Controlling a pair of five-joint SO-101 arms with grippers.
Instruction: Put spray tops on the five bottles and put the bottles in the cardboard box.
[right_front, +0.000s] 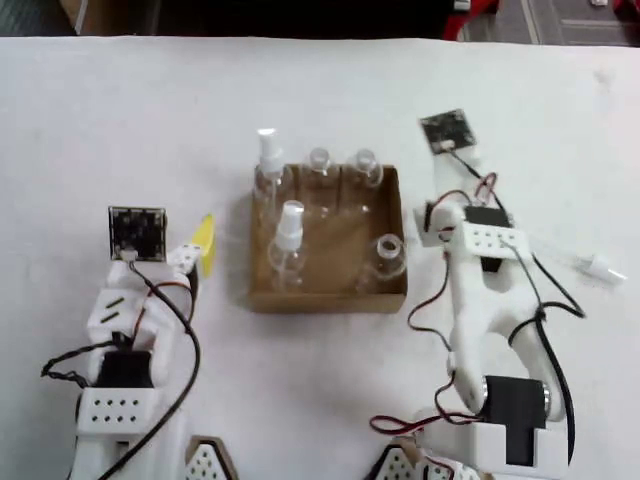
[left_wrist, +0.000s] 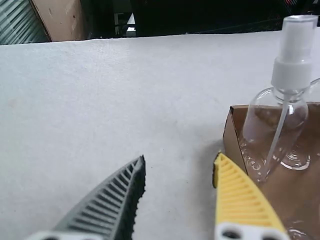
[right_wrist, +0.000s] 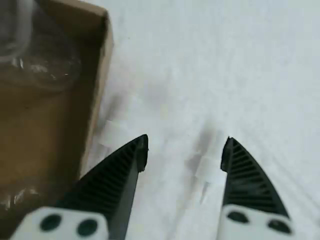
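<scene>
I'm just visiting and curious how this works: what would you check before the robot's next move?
1. Bottles inside cardboard box: ok, all five.
2. Spray tops on all: not ok, three bare bottles.
3. Spare spray top in sight: ok, lying on the table.
4. Left gripper free: ok, open and empty.
5. Right gripper free: ok, open and empty.
</scene>
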